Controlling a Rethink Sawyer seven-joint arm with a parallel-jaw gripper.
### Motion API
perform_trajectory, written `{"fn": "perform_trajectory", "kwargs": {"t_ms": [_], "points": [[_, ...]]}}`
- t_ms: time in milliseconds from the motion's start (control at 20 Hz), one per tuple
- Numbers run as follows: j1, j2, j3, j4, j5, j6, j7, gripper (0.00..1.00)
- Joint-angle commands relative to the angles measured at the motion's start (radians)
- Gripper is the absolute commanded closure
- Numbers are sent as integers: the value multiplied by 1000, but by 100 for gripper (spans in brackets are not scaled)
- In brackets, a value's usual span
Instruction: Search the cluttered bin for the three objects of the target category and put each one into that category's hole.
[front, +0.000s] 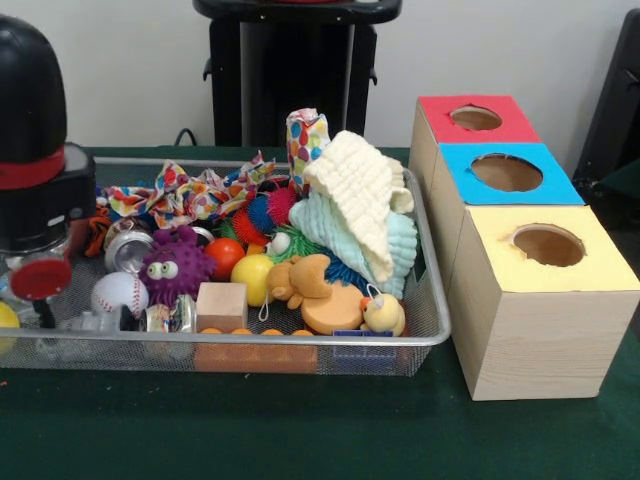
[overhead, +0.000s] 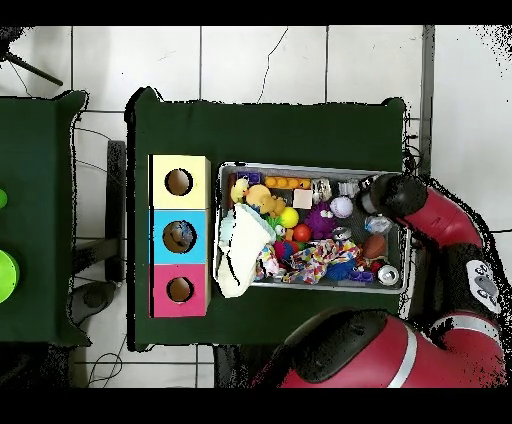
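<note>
Bin: the wire mesh bin (front: 428, 250) sits on the green surface (front: 300, 430), packed full, and everything below is placed against it.
Boxes: just beside the bin's end, three wooden boxes in a row, each with a round hole on top: yellow box (front: 545, 300) nearest the camera in the front view, blue box (front: 505, 172) in the middle, red box (front: 475, 118) farthest back.
Arm: the red and black arm (overhead: 440, 215) reaches in over the bin's opposite end, away from the boxes.
Pincer: the pincer (front: 40, 300) hangs low over that end of the bin; I can't tell from here whether it is wide, narrow or holding anything.
Cloths: a cream cloth (front: 360, 195) is heaped on a pale mint one (front: 335, 235) at the box end of the bin.
Middle of bin: a purple fuzzy toy with googly eyes (front: 175, 265), a yellow ball (front: 253, 275), an orange teddy (front: 300, 280), a wooden cube (front: 222, 305).
Near the pincer: a baseball (front: 118, 293) and a shiny can (front: 128, 250).
Box-end front corner: a small yellow duck (front: 383, 315).
Back rim: a polka-dot ribbon (front: 190, 195) trails along the bin's far side.
</note>
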Motion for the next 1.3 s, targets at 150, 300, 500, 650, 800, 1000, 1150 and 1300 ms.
{"fn": "perform_trajectory", "kwargs": {"t_ms": [150, 300, 500, 650, 800, 1000, 1150, 1300], "points": [[-36, 209, 3, -78, 70, -168, 226, 0], [-27, 223, -18, -84, 63, -192, 205, 0], [9, 226, -93, -104, 29, -154, 185, 0], [34, 209, -131, -88, 26, -101, 193, 0], [51, 185, -155, -63, 32, -48, 193, 0], [70, 131, -169, 0, 47, 17, 188, 0], [72, 92, -146, 68, 84, 48, 200, 0], [59, 83, -93, 122, 135, 46, 209, 0]]}}
